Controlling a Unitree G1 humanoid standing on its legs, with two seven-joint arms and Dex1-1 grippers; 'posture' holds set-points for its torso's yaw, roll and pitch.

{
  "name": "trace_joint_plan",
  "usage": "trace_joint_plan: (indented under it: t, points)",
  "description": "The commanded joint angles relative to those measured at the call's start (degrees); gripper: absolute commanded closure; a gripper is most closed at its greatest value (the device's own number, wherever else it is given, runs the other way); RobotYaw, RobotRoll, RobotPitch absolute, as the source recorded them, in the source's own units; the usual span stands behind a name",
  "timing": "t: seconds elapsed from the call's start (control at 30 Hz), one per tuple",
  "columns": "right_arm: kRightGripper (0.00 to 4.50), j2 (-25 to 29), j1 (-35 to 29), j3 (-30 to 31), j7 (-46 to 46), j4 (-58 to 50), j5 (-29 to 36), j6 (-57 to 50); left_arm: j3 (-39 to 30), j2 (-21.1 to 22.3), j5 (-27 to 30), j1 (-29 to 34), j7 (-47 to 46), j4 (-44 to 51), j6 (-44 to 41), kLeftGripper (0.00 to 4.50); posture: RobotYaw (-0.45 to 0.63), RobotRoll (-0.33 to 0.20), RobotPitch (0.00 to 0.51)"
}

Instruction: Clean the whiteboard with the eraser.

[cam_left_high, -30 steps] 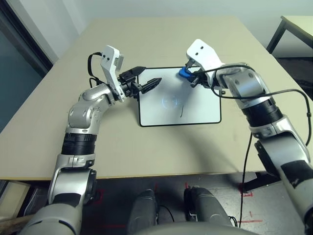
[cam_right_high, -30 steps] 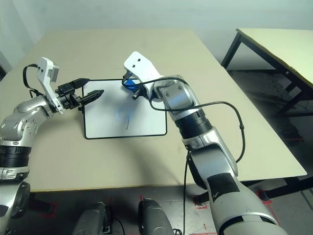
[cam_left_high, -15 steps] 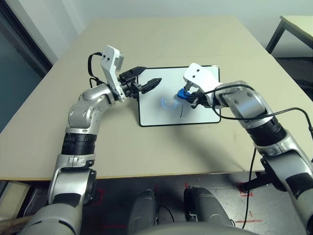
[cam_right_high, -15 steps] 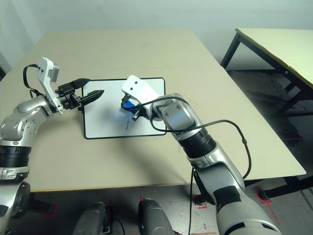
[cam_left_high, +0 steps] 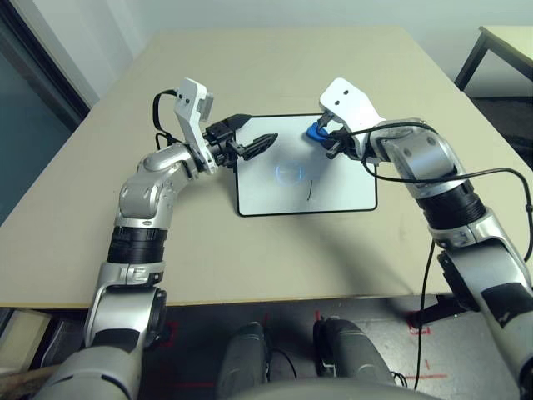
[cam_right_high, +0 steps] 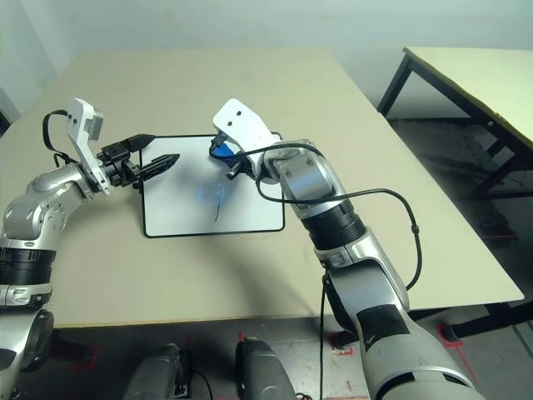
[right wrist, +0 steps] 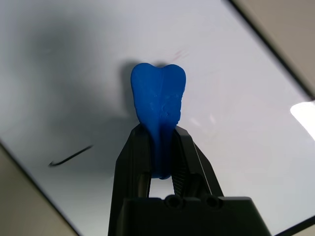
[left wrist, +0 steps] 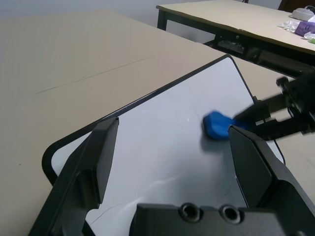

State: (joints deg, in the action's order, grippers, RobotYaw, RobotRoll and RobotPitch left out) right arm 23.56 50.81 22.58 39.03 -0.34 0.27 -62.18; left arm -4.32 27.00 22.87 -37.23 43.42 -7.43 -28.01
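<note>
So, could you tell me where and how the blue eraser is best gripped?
Probably by one end of the eraser, from above, an end effector pinching across its narrow sides: it is long and slim, leaving the other end free.

Since half a second ago, I've drawn my right pincer (right wrist: 161,140) back across the whiteboard (cam_left_high: 271,196), away from my body, and the blue eraser (right wrist: 157,98) in its grip has gone with it. That undoes most of the pull towards me in the half second before, leaving the pincer slightly closer to me than a second ago. The short black line (cam_left_high: 311,190), just on my side of the pincer half a second back, now has a wider strip of board between. Behind the pincer, my white wrist cover (cam_left_high: 350,104) has swung outward too, again hiding more of the board's far edge, and the black cable (cam_left_high: 491,172) has lifted along with my forearm.
</note>
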Motion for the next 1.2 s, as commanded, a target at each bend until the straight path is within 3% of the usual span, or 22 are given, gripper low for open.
trace_joint_plan:
  t: [0.03, 0.3, 0.43, 0.67, 0.87, 1.0, 1.2]
  points:
    - [3.95, 0.22, -0.71, 1.6, 0.39, -0.35, 0.69, -2.19, 0.18, 0.29, -0.11, 0.25, -0.02, 0.29, -0.66, 0.0, -0.05, 0.0, 0.088]
    - [3.95, -3.45, 7.65, -3.46, -3.34, 12.35, -0.53, 6.53, 0.16, 0.28, -0.1, 0.18, 0.0, 0.21, -0.67, 0.0, -0.05, 0.0, 0.088]
    - [3.95, -4.25, 8.93, -3.93, -3.87, 15.54, -0.69, 8.82, 0.13, 0.25, -0.07, 0.39, -0.04, 0.42, -0.74, 0.0, -0.05, 0.0, 0.088]
    - [3.95, 0.18, 1.76, 2.04, 0.98, 5.05, -0.21, 1.38, -0.03, 0.32, 0.03, 0.9, -0.26, 1.09, -1.0, 0.0, -0.05, 0.0, 0.09]
    - [3.95, 3.5, -2.76, 3.7, 2.32, -3.15, 0.88, -4.75, 0.15, 0.03, -0.06, 0.8, -0.29, 0.64, -0.79, 0.0, -0.06, 0.0, 0.09]
    - [3.95, 3.43, -2.37, 2.49, 1.32, -3.07, 0.78, -5.1, 0.38, -0.19, -0.15, 0.48, -0.15, 0.19, -0.64, 0.0, -0.07, 0.0, 0.09]
    - [3.95, 0.11, 3.87, -2.89, -2.48, 5.67, 0.1, 0.15, 0.73, -0.39, -0.24, 0.2, 0.26, -0.25, -0.65, 0.0, -0.07, 0.0, 0.09]
